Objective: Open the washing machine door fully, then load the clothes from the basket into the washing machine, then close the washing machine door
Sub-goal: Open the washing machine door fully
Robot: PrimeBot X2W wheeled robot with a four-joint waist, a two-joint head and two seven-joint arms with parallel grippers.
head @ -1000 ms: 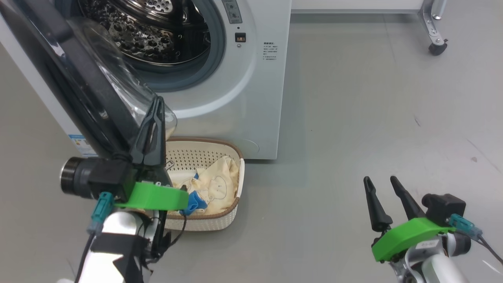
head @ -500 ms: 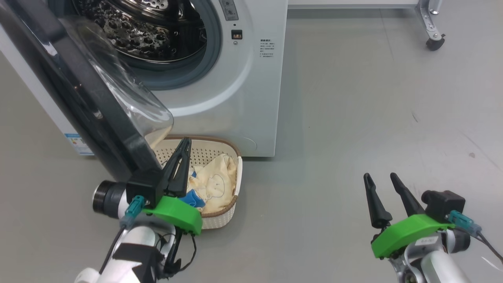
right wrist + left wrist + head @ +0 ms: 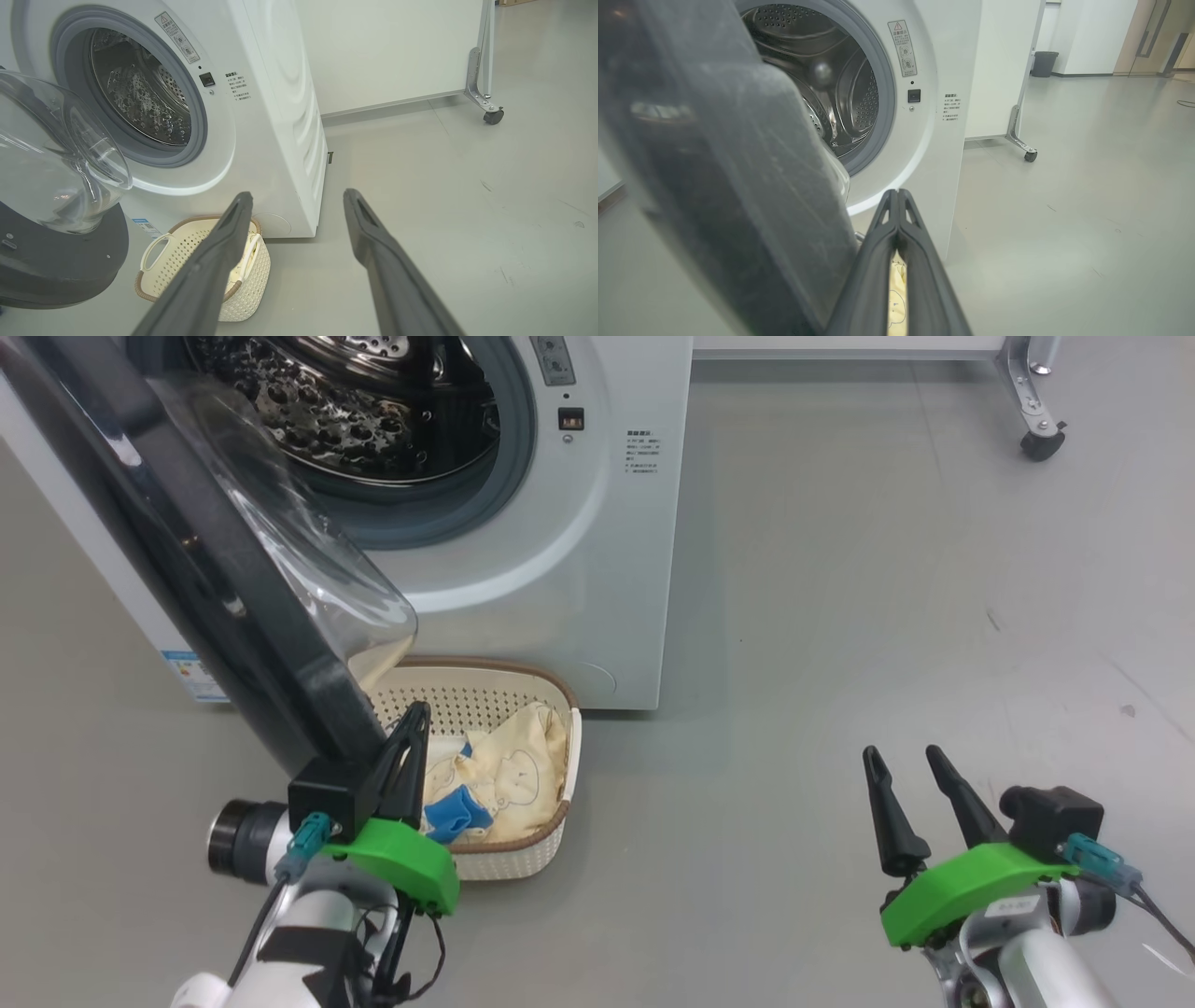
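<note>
The white washing machine (image 3: 560, 551) stands at the upper left, its steel drum (image 3: 355, 411) exposed. The washing machine door (image 3: 187, 569) hangs open to the left, with its clear dome (image 3: 56, 154) facing the drum. Below the door sits the cream basket (image 3: 485, 695), holding the pale clothes (image 3: 518, 770) with a blue patch. My left gripper (image 3: 417, 711) is shut on nothing, its tip over the basket's left side, just right of the door's black rim (image 3: 738, 196). My right gripper (image 3: 903, 753) stands open over bare floor, far right of the basket (image 3: 173, 252).
Grey floor (image 3: 840, 569) stretches right of the machine. A white panel on a metal leg with a caster (image 3: 1039, 441) stands at the back right. A dark bin (image 3: 1044, 64) is far behind it.
My shut left gripper has dropped from the door's glass dome down to the basket's left side. The door and right arm have stayed in place. The camera shifted slightly.
</note>
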